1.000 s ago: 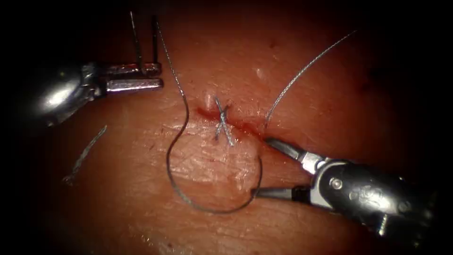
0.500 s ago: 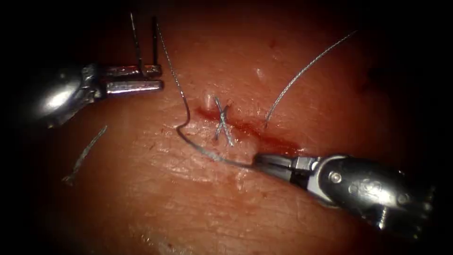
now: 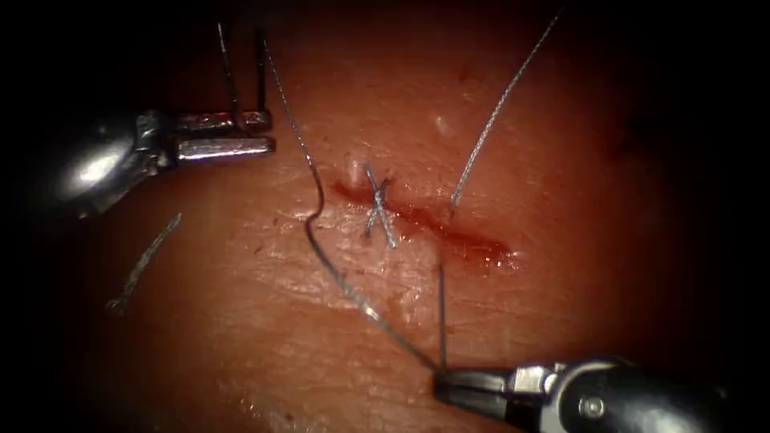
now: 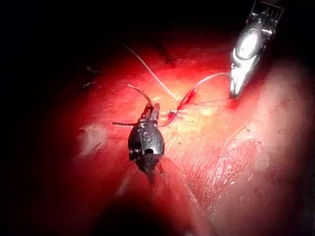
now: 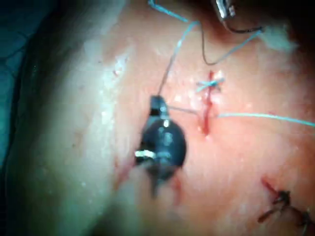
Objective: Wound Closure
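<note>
Jaws: right tool (image 3: 446, 382) grips thin thread (image 3: 345, 281); left tool (image 3: 241, 133) clamps curved needle (image 3: 242, 76).

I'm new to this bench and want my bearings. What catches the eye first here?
The red cut in the tissue, crossed by a tied stitch. The left tool grips the needle, clear of the tissue, upper left; the right tool is shut on thread below.

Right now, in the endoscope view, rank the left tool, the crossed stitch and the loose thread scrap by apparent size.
1. Left tool, holding the needle, largest.
2. Loose thread scrap and crossed stitch: the scrap looks slightly longer, but too close to rank.
</note>
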`<state>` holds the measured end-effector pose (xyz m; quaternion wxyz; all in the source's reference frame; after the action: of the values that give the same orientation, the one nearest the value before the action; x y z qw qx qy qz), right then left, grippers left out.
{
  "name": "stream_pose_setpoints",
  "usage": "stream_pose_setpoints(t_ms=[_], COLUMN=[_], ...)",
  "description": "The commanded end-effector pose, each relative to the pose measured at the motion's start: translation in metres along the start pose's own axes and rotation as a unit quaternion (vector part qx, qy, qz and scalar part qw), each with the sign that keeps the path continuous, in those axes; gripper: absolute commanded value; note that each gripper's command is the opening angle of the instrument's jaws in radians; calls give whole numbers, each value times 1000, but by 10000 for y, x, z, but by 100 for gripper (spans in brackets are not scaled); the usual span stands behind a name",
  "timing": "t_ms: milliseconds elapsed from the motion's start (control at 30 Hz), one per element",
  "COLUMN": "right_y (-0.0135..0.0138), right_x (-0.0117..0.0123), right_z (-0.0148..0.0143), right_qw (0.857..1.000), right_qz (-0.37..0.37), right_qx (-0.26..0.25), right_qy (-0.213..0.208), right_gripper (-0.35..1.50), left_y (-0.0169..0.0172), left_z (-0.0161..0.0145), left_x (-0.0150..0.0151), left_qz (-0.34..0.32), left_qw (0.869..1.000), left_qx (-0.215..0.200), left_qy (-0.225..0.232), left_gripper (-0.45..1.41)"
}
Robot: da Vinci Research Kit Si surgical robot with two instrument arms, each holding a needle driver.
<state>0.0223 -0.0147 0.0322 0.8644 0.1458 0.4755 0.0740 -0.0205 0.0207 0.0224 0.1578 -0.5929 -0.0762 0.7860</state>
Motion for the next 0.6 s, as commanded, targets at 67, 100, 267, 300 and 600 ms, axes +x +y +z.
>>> stream_pose_setpoints(t_ms=[67, 100, 267, 300, 600], right_y=[-18, -26, -49, -50, -15], right_x=[6, 8, 18, 20, 12], right_z=[14, 17, 27, 28, -7], right_qw=[1000, 999, 996, 996, 999], right_qz=[5, 6, 8, 4, 14], right_qx=[24, 38, 89, 87, -17], right_qy=[0, 0, 4, 11, 25], right_gripper=[-35, -35, -35, -35, 103], left_y=[-3, -3, -3, -3, -4], left_z=[6, 6, 5, 5, 3], left_x=[-3, -3, -3, -3, -6], left_qz=[1, 1, 1, 1, 3], left_qw=[1000, 1000, 1000, 1000, 1000], left_qx=[-1, -1, -1, -1, -2], left_qy=[1, 1, 1, 1, 1], left_gripper=[-45, -45, -45, -45, -45])
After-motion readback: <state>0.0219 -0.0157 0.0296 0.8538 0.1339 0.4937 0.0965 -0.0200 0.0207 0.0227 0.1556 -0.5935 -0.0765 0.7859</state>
